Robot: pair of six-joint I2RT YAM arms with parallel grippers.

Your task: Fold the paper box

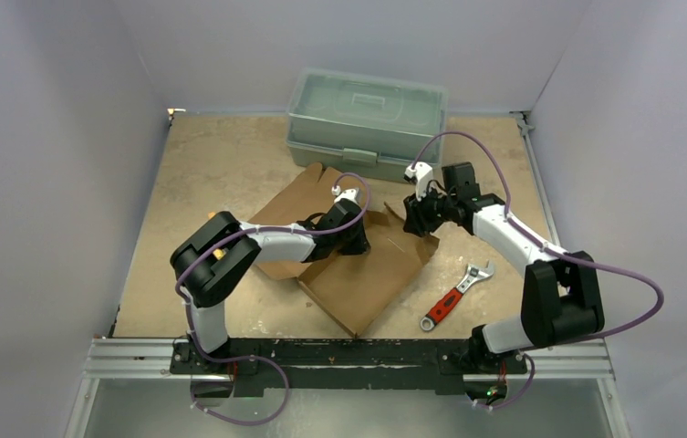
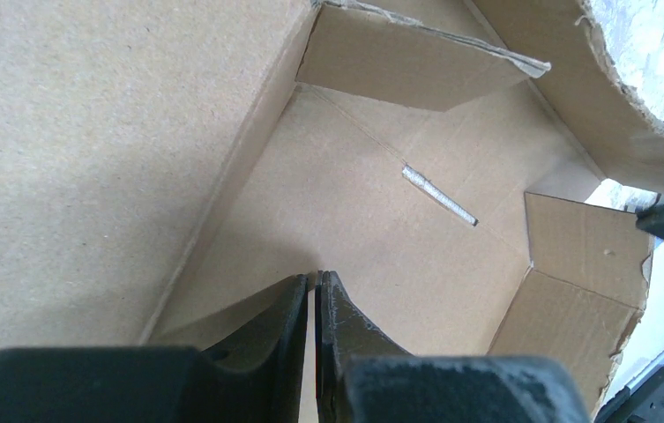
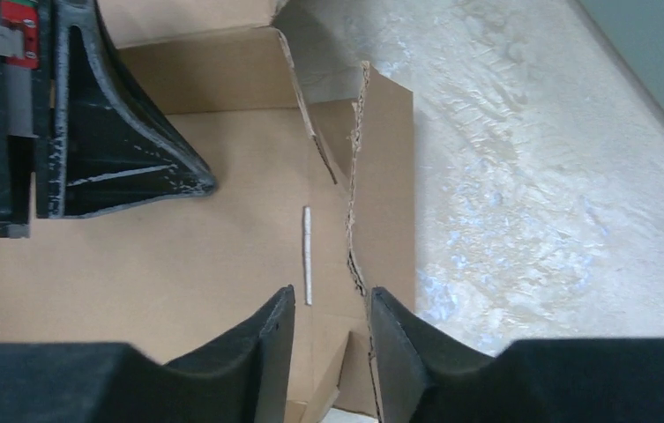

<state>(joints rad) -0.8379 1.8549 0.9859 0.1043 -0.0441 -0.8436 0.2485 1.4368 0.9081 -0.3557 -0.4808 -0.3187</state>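
Mid-fold: my left end effector (image 2: pixel 315 295), closed together, held down the paper box (image 1: pixel 367 274) floor. My right end effector (image 3: pixel 332 308), jaws apart, straddled its side flap (image 3: pixel 390 176). Next probably needed: pinch, raise it.

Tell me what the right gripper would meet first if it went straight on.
Probably the paper box: its ragged-edged flap stands just ahead of the right gripper, in line with the open jaws. Depth is unclear.
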